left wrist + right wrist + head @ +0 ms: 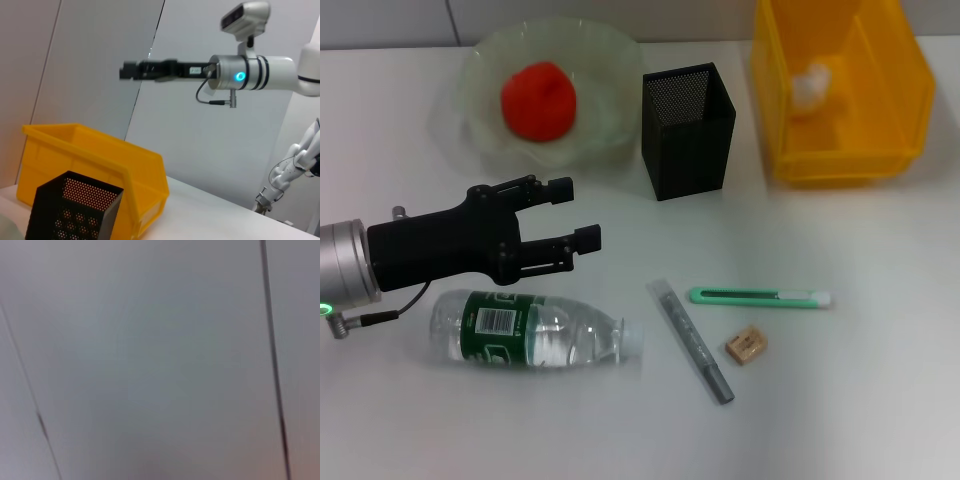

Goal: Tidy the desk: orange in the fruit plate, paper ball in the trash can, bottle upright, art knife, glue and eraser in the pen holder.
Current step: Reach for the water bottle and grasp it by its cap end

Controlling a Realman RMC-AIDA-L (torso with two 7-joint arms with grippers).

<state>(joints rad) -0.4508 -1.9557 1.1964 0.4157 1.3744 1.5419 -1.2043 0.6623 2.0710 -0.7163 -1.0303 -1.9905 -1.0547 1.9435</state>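
Observation:
An orange (538, 100) lies in the clear fruit plate (612, 62) at the back left. A white paper ball (810, 85) lies inside the yellow bin (912, 110) at the back right. The black mesh pen holder (687, 130) stands between them. A clear bottle (530, 330) with a green label lies on its side at the front left. My left gripper (575, 213) is open and empty, hovering just behind the bottle. A grey glue stick (692, 340), a green art knife (760, 297) and a tan eraser (746, 346) lie on the table.
The left wrist view shows the pen holder (75, 210), the yellow bin (100, 155) and my right gripper (131, 70) held high in the air, away from the table. The right wrist view shows only a blank wall.

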